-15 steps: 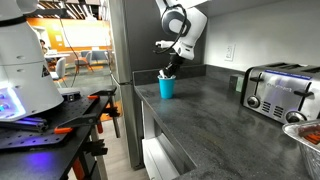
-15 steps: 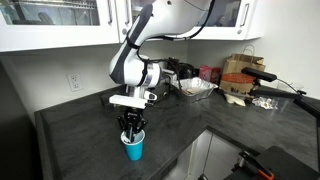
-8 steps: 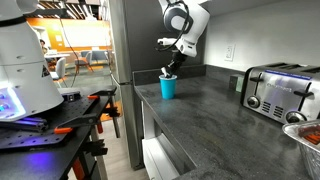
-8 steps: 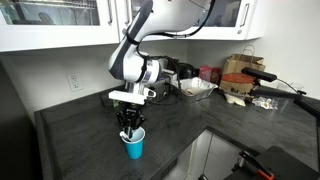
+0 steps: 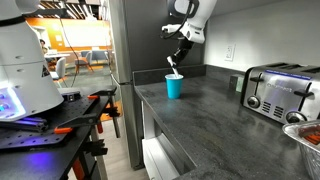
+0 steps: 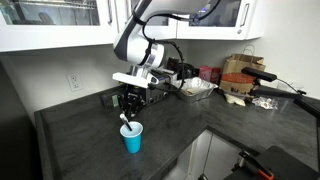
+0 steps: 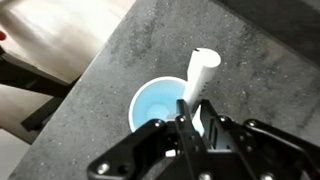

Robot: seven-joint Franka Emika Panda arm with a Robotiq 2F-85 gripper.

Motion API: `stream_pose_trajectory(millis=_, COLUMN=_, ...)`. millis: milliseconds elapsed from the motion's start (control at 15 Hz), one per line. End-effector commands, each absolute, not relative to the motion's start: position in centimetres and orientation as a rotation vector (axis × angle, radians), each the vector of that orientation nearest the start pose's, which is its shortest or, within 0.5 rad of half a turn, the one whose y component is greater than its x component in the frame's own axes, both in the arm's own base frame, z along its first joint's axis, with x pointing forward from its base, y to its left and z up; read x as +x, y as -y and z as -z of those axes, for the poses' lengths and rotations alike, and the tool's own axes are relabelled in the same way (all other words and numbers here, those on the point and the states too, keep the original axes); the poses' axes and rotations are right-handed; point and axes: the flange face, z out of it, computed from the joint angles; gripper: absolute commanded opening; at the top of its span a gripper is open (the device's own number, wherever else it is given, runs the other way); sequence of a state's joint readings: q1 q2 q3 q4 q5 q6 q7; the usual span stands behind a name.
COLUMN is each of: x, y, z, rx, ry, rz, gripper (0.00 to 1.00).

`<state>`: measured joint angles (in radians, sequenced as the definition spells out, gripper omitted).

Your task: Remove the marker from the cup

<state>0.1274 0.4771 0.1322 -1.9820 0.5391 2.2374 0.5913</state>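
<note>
The cyan-blue cup [image 5: 175, 87] stands on the dark counter near its corner; it also shows in the other exterior view [image 6: 132, 138] and in the wrist view [image 7: 157, 101]. My gripper [image 5: 178, 58] [image 6: 128, 103] is right above the cup, shut on the marker [image 6: 125, 119]. The marker hangs down from the jaws, its white end [image 7: 203, 70] well above the cup's rim. The dark body is visible below the white end. The tip is still inside the cup.
A chrome toaster [image 5: 280, 90] stands far along the counter. Boxes and a bowl [image 6: 235, 78] crowd the back corner. The counter edge [image 5: 140, 100] drops off beside the cup. Upper cabinets [image 6: 60, 15] hang above.
The gripper has risen straight up from the cup with the marker in it. The marker's white end has come up to well above the rim. The cup has shifted a little.
</note>
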Motion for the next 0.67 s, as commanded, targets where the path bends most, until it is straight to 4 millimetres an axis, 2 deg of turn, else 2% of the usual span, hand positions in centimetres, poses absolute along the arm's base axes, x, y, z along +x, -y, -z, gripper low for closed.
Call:
stream_pose_trajectory(millis=0, x=55.9, y=-15.0, z=-24.8, rx=-2.557, ry=-0.943, rz=-0.570, gripper=0.05)
stream_pose_trajectory(millis=333, x=54.3, y=-14.2, z=-29.6, rx=-2.501, ry=-0.836, rz=-0.671, gripper=0.05)
stream_pose_trajectory(millis=600, x=53.7, y=-12.5, z=-31.1, rx=-2.613, ry=-0.888, rz=-0.553, gripper=0.05)
